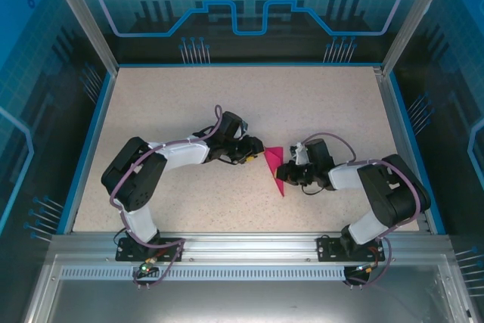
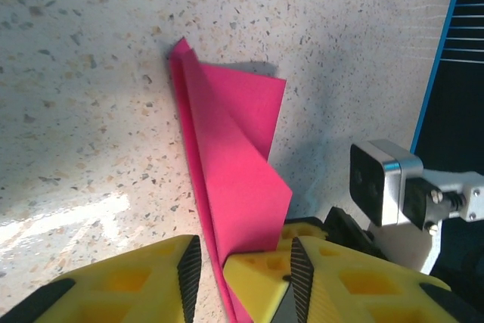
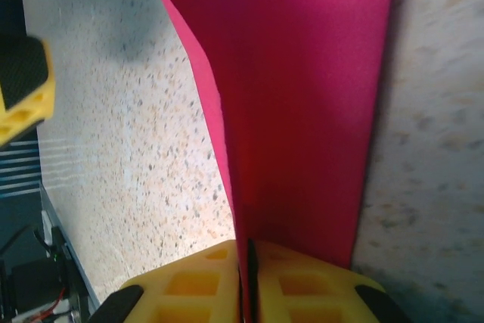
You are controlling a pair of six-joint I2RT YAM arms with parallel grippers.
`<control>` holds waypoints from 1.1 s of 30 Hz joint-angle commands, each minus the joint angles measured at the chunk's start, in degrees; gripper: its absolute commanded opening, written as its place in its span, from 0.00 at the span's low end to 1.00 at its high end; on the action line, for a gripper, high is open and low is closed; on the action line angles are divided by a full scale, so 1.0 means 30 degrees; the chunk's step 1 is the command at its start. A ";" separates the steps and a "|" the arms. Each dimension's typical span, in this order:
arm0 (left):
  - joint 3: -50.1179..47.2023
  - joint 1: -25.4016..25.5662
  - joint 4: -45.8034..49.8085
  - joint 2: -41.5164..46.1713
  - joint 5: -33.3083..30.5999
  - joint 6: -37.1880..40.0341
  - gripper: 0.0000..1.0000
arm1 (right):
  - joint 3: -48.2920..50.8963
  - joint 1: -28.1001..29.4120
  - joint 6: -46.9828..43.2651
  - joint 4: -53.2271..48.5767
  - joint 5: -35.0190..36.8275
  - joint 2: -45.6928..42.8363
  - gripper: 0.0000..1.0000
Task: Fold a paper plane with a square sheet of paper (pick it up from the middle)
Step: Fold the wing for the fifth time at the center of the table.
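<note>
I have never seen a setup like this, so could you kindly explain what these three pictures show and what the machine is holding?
The overhead picture looks down on two robot arms bolted at the near edge of a speckled table. The other two pictures come from small cameras on the arms' wrists, so each shows its own yellow fingers at the bottom.

Between the arms is the folded pink paper, already a narrow pointed shape with layered flaps.

The right gripper is shut on the paper: in its own view the sheet runs straight between the pressed fingers.

The left gripper has its jaws part open, with the paper's lower edge passing down through the gap; whether it actually pinches the paper cannot be told.
</note>
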State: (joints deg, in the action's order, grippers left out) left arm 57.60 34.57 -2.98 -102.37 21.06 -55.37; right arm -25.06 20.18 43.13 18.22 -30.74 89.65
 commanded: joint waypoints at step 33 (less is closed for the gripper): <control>0.3896 0.0988 -0.2475 -0.5968 0.0971 0.1797 0.32 | 0.1221 -0.1919 0.2941 0.1489 -0.1288 0.3386 0.09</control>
State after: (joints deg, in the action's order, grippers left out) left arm 67.48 37.34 -11.03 -118.63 24.32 -51.96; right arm -23.11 14.46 52.34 28.16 -40.82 95.94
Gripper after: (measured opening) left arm 0.317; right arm 0.095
